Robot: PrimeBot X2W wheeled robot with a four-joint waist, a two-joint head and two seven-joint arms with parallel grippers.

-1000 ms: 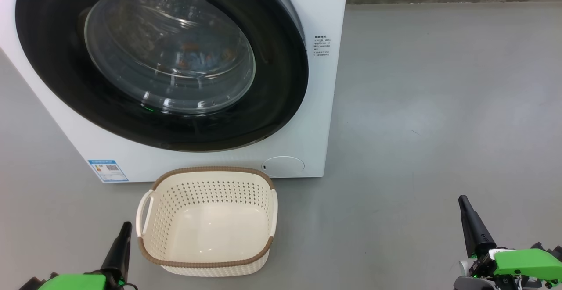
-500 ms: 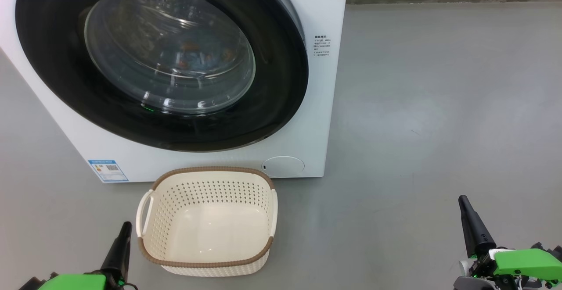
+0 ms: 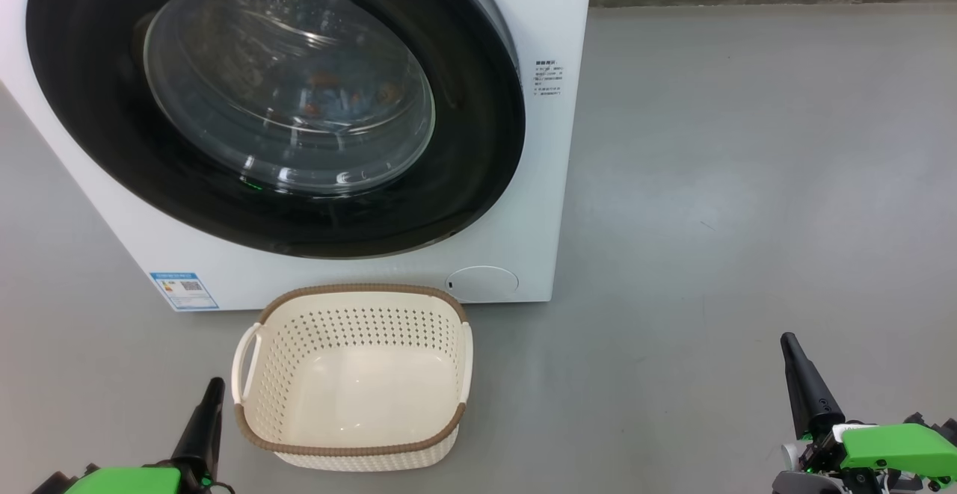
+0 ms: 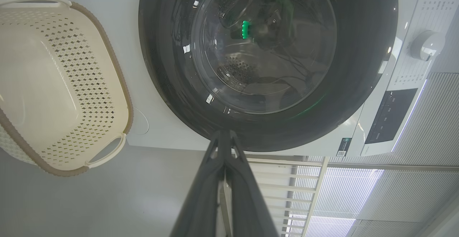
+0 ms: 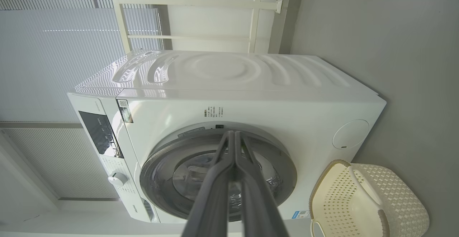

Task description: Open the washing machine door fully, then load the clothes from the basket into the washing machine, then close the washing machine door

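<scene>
A smooth grey floor (image 3: 748,180) is carrying everything in front of me. The white front-loading washing machine (image 3: 549,1) is standing on it at my 11 o'clock, its base sitting flat on the grey surface. The cream perforated laundry basket (image 3: 359,289) is sitting upright on the floor at 11 o'clock too, nearer to me, just before the machine's lower edge; I cannot tell whether they are touching. The grey surface is stretching away from 12 round to 3 o'clock.
</scene>
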